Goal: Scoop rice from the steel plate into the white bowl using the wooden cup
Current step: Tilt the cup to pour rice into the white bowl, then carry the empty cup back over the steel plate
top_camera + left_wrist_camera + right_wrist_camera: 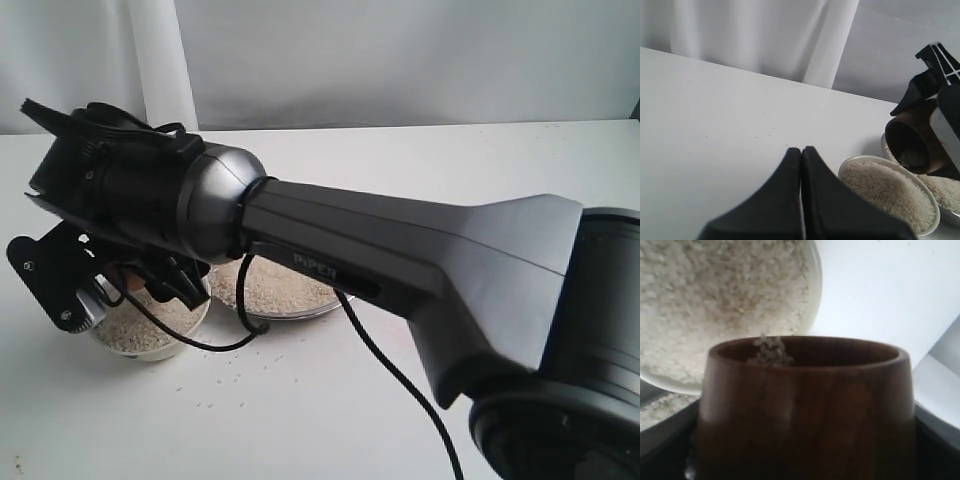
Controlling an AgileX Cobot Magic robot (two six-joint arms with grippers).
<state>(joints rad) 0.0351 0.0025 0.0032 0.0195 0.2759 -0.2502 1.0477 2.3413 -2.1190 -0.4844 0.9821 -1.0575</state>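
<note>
Held by the right claw [927, 120], the tilted reddish-brown wooden cup [805, 410] may spill rice grains [887, 192] past the full cream-white bowl [814, 295] — left claw [801, 151] closed, empty.

Bright, soft, even light with faint shadows; wooden cup [805, 410] looms blurred, tabletop [880, 290] glares white at two o'clock.

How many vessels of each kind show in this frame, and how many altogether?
White bowl: 1
Steel plate: 1
Wooden cup: 1
Total: 3
</note>
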